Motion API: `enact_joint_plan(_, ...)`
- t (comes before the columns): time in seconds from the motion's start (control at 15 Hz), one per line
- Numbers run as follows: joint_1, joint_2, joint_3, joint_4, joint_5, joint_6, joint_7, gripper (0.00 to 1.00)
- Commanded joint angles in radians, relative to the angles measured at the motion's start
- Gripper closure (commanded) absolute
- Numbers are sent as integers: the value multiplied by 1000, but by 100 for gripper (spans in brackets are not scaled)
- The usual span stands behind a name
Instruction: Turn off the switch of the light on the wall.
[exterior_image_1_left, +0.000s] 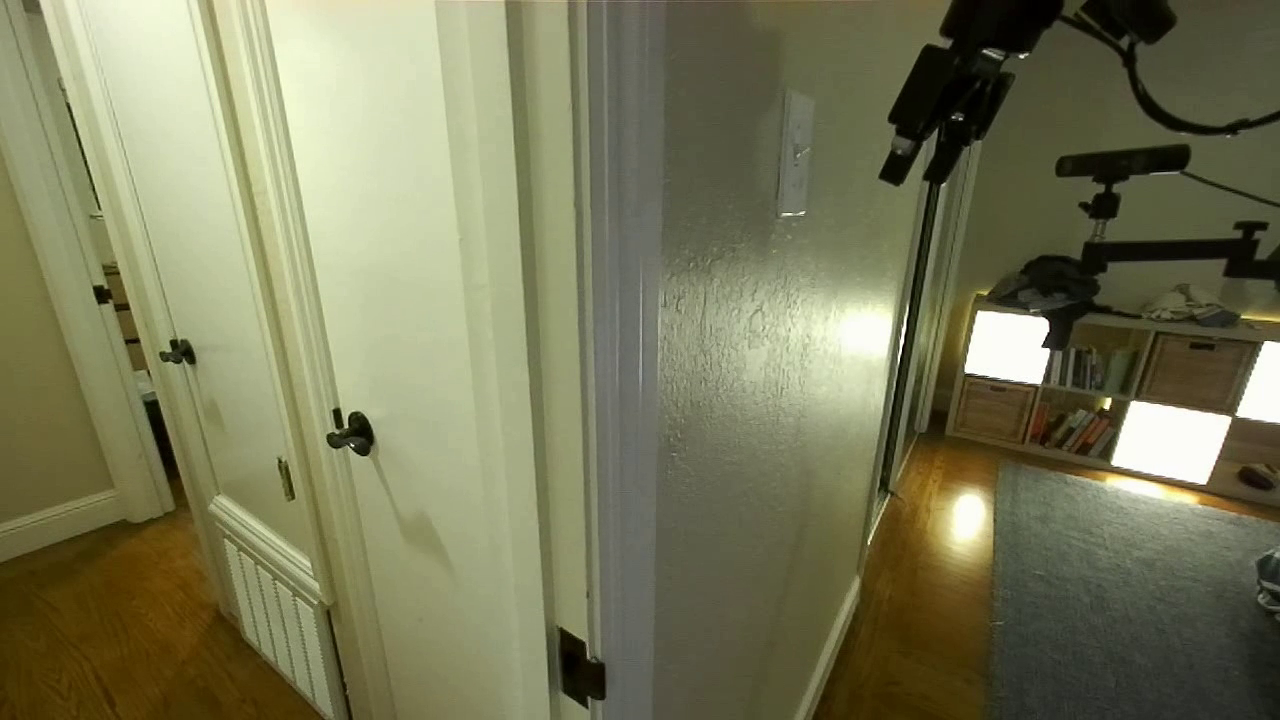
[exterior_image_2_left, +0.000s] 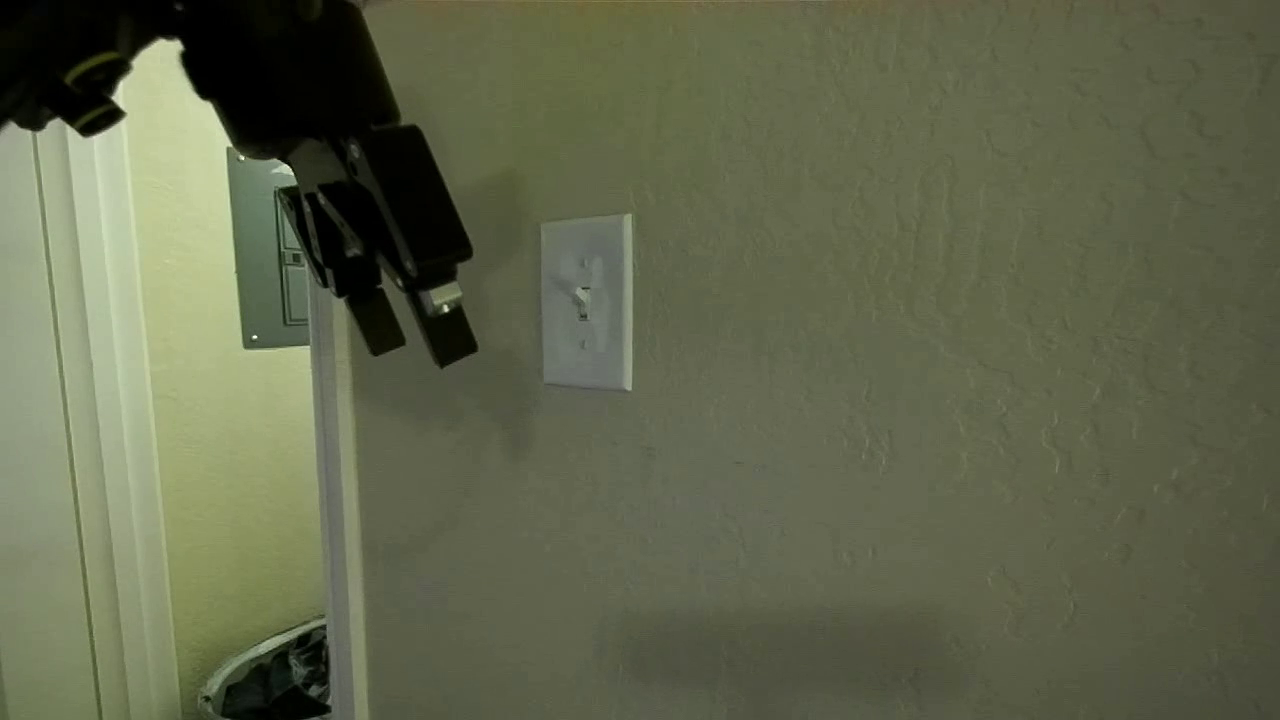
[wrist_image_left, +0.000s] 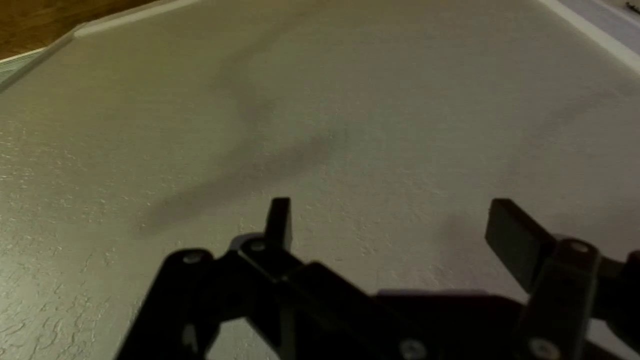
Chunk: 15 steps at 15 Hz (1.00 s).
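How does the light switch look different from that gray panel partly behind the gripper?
The light switch is white; the panel is gray. The light switch shows whole in an exterior view; the gripper and trim hide part of the panel there. The light switch has a small toggle, while the panel has a framed inner cover. Both are mounted upright.

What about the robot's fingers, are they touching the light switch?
No, in an exterior view the textured wall shows between the fingers and the toggle light switch.
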Motion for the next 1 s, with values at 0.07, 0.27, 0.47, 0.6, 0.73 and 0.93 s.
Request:
enact_joint_plan(0.07, -10, 87, -2, 43, -18, 59, 10, 0)
enact_joint_plan(0.27, -8, 129, -3, 73, -26, 105, 11, 0)
enact_joint_plan(0.47, -12, 122, -5, 84, -53, 132, 33, 32)
enact_joint_plan(0.6, -17, 92, -5, 73, -91, 139, 59, 46)
enact_joint_plan(0.73, -24, 77, -5, 69, -116, 147, 75, 59)
enact_joint_plan(0.93, -29, 69, -7, 61, -110, 193, 83, 80)
